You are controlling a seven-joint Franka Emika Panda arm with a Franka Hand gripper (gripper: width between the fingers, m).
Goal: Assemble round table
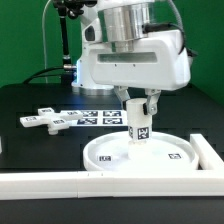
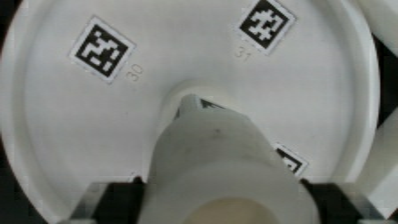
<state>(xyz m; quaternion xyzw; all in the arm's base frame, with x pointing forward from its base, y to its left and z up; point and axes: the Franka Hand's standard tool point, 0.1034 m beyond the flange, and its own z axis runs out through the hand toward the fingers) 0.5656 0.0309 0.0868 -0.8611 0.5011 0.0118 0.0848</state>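
Your hand (image 1: 139, 103) is clamped on the upright post (image 1: 139, 126) at the disc (image 1: 175, 157) centre, cross piece (image 1: 45, 121) at ten o'clock in the exterior view. Tilt the post and it could seat crooked.
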